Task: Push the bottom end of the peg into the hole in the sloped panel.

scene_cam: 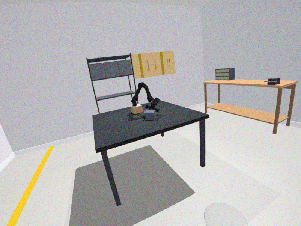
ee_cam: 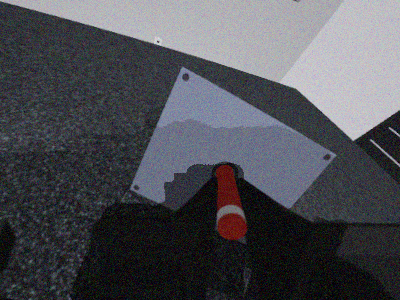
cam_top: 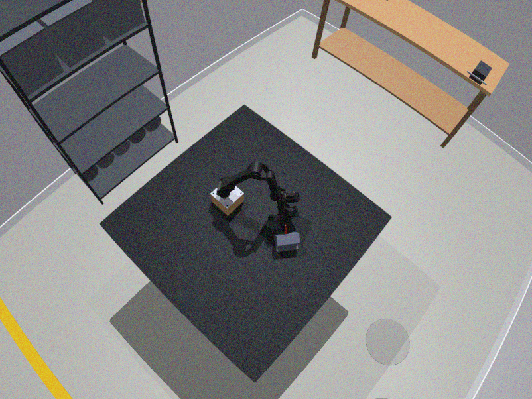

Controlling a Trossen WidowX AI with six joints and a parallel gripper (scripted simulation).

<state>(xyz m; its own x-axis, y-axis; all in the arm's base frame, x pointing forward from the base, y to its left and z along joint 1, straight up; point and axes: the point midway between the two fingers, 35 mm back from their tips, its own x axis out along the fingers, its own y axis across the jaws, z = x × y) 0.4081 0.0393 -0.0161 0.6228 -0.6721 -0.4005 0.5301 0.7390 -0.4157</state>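
- The fingers (cam_top: 282,219) (scene_cam: 153,108) are clenched on the peg (cam_top: 285,229) (ee_cam: 230,200), so it is not let go.
- From here, the peg is up by the face of the panel (cam_top: 286,241) (scene_cam: 149,114) (ee_cam: 225,112), on the side toward the arm (cam_top: 240,176) (scene_cam: 142,85).
- It is red and round, with a pale band near its upper end.
- Its far end lines up with the hole (ee_cam: 234,169) in the wrist view, and dark rim shows around it. I can't tell whether the tip is inside or just at the mouth, nor how deep it goes.
- The panel is a bluish-gray plate, with small dark dots visible at three of its corners. A shadow falls across much of its face.
- The arm rises from a box (cam_top: 227,210) (scene_cam: 136,110) with a white top and tan sides, arches high, then bends down toward the panel.
- Box and panel both stand on the black counter (cam_top: 253,309) (scene_cam: 116,132) (ee_cam: 65,115), apart from each other.
- In the exterior view, the peg is too small and too hidden for me to pick out.
- Beyond the counter I see a dark rack (cam_top: 153,47) (scene_cam: 95,102) and a wooden bench (cam_top: 420,32) (scene_cam: 243,83). A yellow board (scene_cam: 151,64) hangs on the wall beside the rack.
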